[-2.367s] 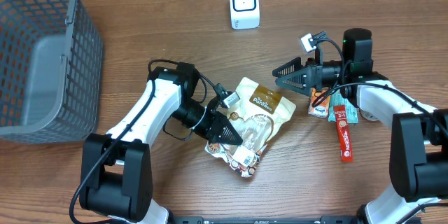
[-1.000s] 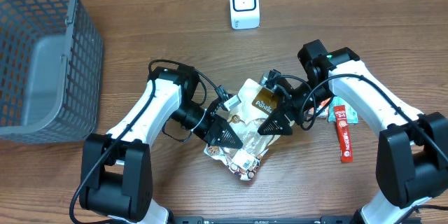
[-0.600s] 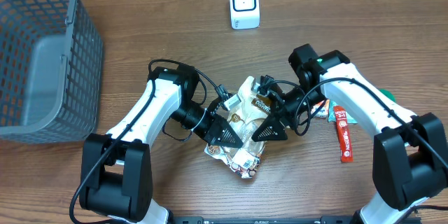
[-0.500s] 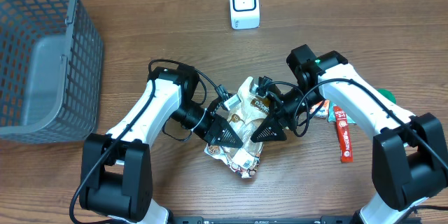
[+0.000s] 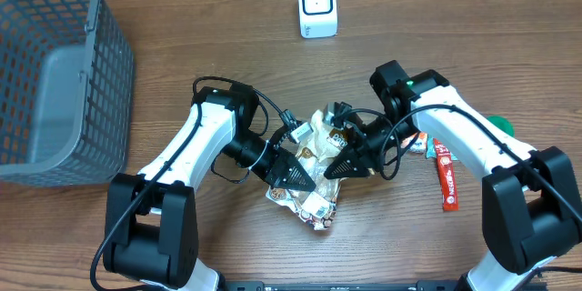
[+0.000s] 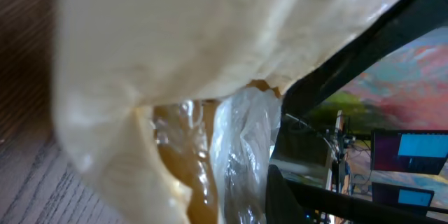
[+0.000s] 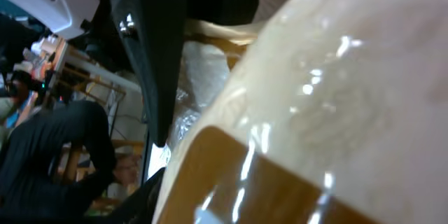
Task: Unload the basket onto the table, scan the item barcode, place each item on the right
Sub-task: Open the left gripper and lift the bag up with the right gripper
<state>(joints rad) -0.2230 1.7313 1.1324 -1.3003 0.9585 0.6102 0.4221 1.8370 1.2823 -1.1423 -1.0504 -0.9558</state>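
Note:
A cream and brown snack pouch (image 5: 317, 150) lies crumpled in the middle of the table, held from the left side. My left gripper (image 5: 303, 182) is shut on its left lower part. From the right, my right gripper (image 5: 334, 171) is closing its jaws onto the pouch's upper right side. The pouch fills the left wrist view (image 6: 175, 49) and the right wrist view (image 7: 336, 77), so no barcode shows there. A white scanner (image 5: 317, 6) stands at the back of the table, well apart from the pouch.
A grey mesh basket (image 5: 50, 73) takes up the far left. Beside my right arm lie a red sachet (image 5: 445, 175), small packets (image 5: 418, 144) and a green item (image 5: 498, 126).
My right gripper has narrowed from wide open onto the pouch's right side, and the pouch has crumpled and bunched upward. My left gripper has kept its hold without moving.

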